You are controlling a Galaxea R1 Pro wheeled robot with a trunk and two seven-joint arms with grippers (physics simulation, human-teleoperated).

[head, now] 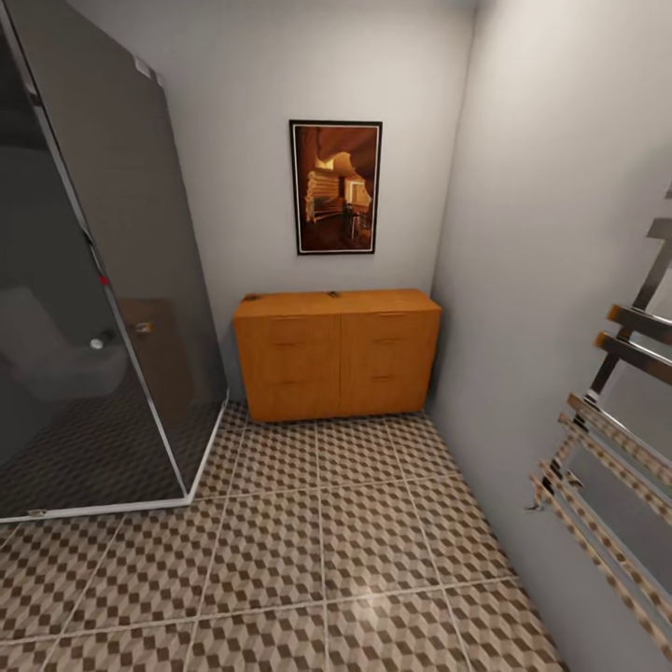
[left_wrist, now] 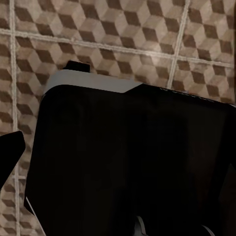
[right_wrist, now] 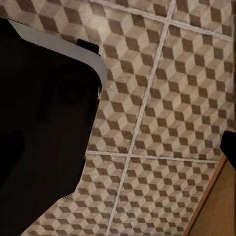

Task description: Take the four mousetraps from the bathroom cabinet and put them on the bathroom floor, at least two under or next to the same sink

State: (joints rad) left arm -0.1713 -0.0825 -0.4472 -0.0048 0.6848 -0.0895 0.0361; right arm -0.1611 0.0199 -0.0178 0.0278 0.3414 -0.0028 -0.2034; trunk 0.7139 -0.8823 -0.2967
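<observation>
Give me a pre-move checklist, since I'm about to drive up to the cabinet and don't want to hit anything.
1. Cabinet in sight, straight ahead against the far wall: ok.
2. Tiled bathroom floor between the camera and the cabinet free of obstacles: ok.
3. Shower glass at left, towel rail at right, both flank the path: ok, keep centred.
4. Cabinet fronts shut: ok, nothing opened yet.
5. Mousetraps located: cannot tell; two small dark specks sit on the cabinet top.
6. Gripper states: both empty.

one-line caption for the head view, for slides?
Orange-brown cabinet against the far wall, patterned bathroom floor ahead, glass shower at left.
</observation>
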